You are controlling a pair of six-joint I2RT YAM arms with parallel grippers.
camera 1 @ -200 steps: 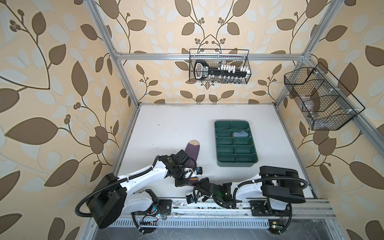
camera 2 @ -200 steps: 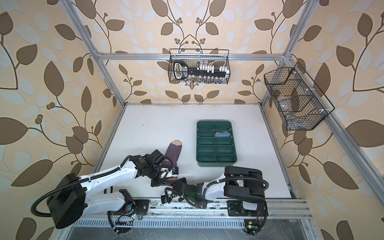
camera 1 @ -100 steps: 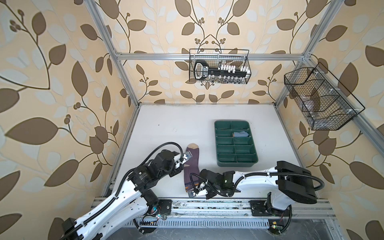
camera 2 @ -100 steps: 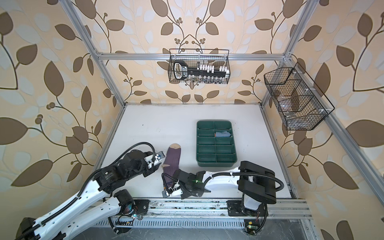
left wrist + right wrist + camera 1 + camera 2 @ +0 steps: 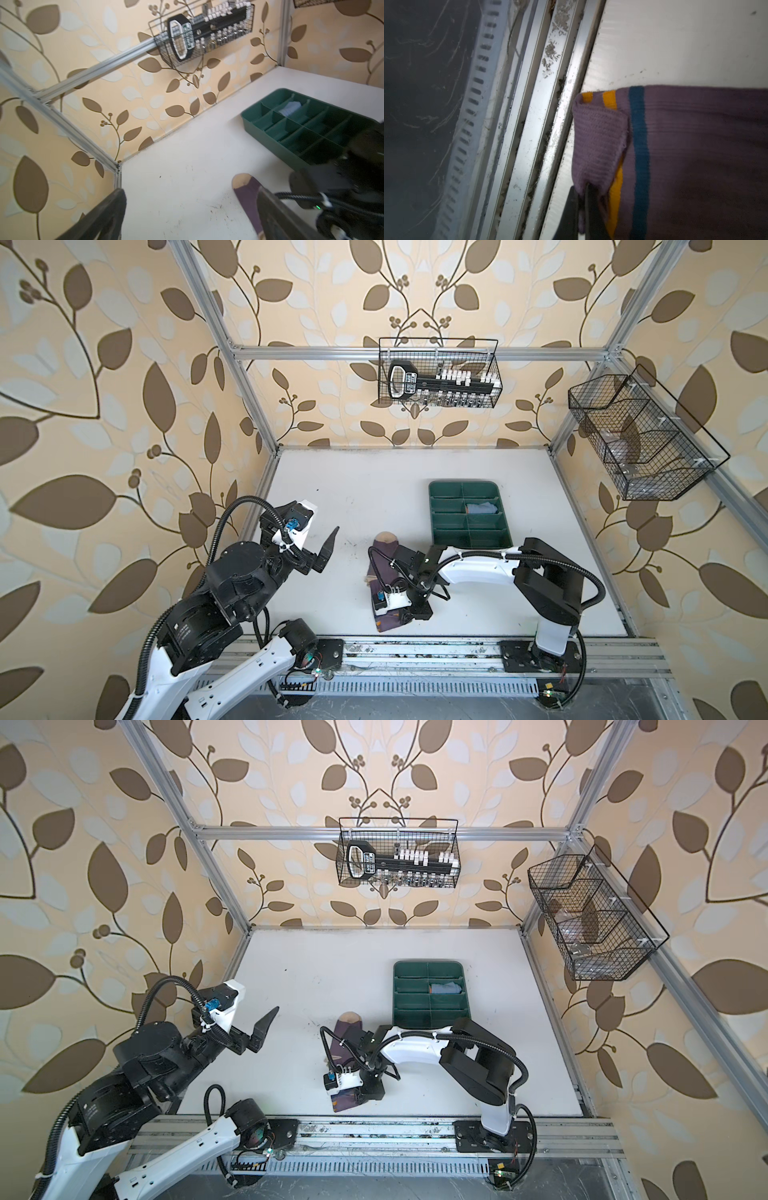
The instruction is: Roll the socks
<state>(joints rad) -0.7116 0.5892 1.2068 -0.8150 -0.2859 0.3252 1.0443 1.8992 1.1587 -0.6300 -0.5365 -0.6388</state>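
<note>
A purple sock (image 5: 384, 560) (image 5: 347, 1036) lies stretched out on the white table, its tan toe towards the back and its striped cuff at the front edge. My right gripper (image 5: 404, 616) (image 5: 356, 1096) is shut on that cuff. In the right wrist view the cuff corner is folded back over the orange and blue stripes of the sock (image 5: 695, 145), pinched in the right gripper (image 5: 583, 191). My left gripper (image 5: 322, 537) (image 5: 192, 207) hangs open and empty, raised well left of the sock (image 5: 247, 193). A grey-blue fabric bundle (image 5: 481, 508) sits in the green tray.
The green compartment tray (image 5: 432, 514) (image 5: 397, 990) stands just behind the right arm. A wire basket (image 5: 438, 377) with tools hangs on the back wall and another (image 5: 640, 448) on the right wall. An aluminium rail (image 5: 537, 104) runs along the table's front edge by the cuff.
My left gripper has opened wide and drawn back up and to the left, away from the sock. The sock now lies stretched out, with the right gripper still shut on its cuff.
</note>
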